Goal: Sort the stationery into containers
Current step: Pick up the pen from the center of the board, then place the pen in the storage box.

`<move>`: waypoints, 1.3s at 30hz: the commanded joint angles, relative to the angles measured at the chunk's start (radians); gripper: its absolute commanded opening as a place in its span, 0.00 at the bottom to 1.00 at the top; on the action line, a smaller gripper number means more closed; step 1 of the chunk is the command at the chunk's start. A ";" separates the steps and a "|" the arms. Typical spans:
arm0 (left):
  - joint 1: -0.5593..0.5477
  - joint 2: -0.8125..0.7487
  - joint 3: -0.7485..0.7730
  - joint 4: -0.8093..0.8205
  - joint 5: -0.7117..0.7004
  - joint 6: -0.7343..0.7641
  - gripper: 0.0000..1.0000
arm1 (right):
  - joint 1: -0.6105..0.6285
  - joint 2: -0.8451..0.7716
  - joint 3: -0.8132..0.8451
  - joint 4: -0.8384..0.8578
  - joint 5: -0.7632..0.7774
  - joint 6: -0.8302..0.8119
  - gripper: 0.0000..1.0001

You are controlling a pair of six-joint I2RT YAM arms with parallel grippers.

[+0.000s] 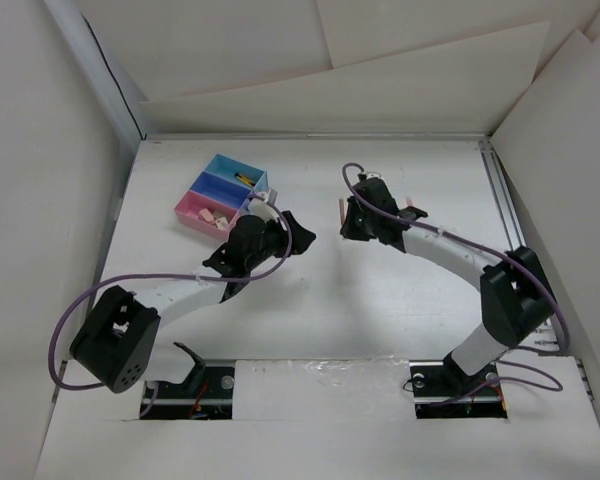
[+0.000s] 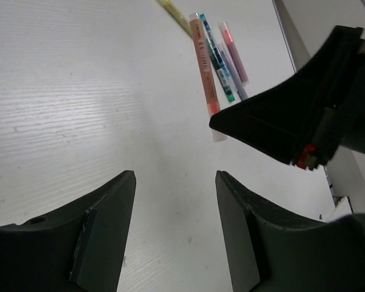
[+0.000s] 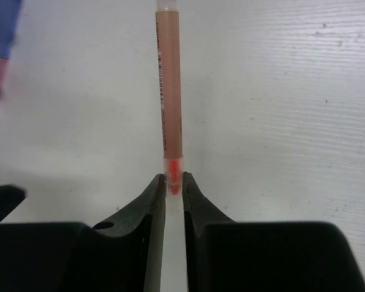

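My right gripper is shut on the clear-capped end of a slim salmon-pink pen, which points straight away from it, well above the white table. In the top view this gripper is at mid-table with the pen at its left. My left gripper is open and empty over bare table; in the top view it hangs right of the bins. The joined bins are light blue, blue-violet and pink. The pink one holds beige erasers.
In the left wrist view, a teal pen, a pink-tipped pen and a yellow one lie beside the held pen. Small yellow pieces lie in the light blue bin. White walls enclose the table.
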 commanded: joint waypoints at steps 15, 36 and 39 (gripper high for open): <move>0.083 0.221 0.226 0.077 0.234 -0.113 0.47 | 0.046 -0.156 -0.108 0.187 -0.332 -0.083 0.00; 0.100 0.278 0.248 0.021 0.108 -0.097 0.00 | 0.066 -0.182 -0.160 0.247 -0.408 -0.065 0.54; 0.143 0.260 0.248 -0.005 0.064 -0.107 0.00 | 0.066 -0.251 -0.183 0.247 -0.408 -0.065 0.58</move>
